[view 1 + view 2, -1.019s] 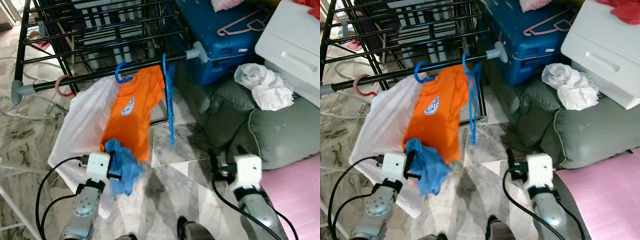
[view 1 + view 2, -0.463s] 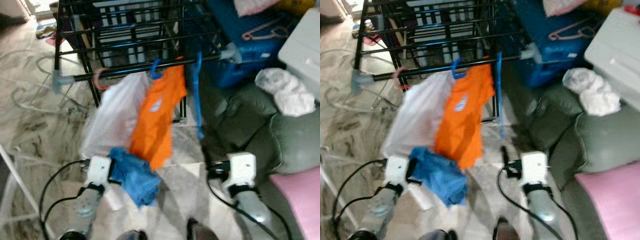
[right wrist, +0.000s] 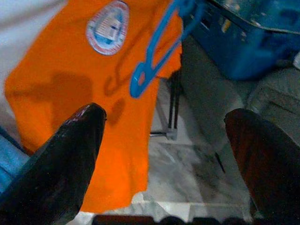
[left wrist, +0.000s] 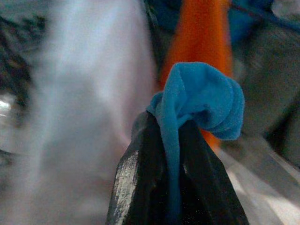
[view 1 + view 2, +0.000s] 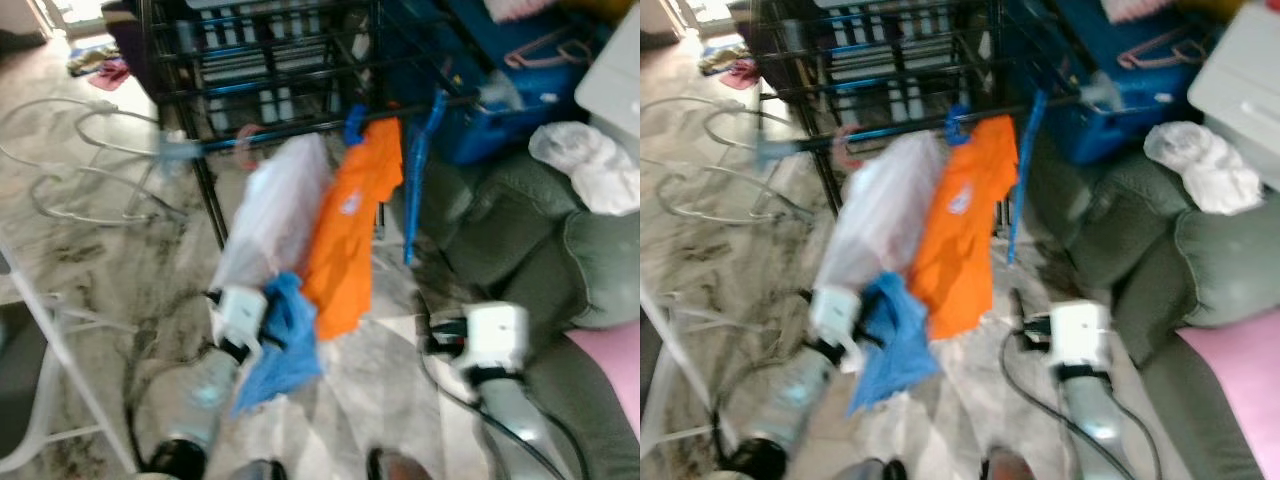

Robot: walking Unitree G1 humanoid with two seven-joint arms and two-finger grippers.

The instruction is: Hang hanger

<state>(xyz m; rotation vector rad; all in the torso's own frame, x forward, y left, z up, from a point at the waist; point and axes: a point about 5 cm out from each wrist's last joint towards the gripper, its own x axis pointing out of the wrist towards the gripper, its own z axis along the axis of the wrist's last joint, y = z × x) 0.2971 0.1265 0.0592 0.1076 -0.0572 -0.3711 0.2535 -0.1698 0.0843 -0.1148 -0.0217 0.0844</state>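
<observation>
1. Head views, pretty blurry: the orange shirt [image 5: 352,232] and a white garment [image 5: 272,218] hang on the black drying rack [image 5: 290,80]; an empty blue hanger [image 5: 415,170] dangles off the same rail just beside the shirt.
2. Left wrist: left pincer [image 4: 171,154] is pinching a blue cloth [image 4: 199,101].
3. Right wrist: right pincer [image 3: 166,140] is spread wide, aimed at the shirt and blue hanger.

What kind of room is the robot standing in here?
Most likely a laundry or drying corner of a home. A black drying rack carries an orange shirt and a white garment on hangers, a blue suitcase sits behind a grey cushion, and the floor is marble tile.
</observation>
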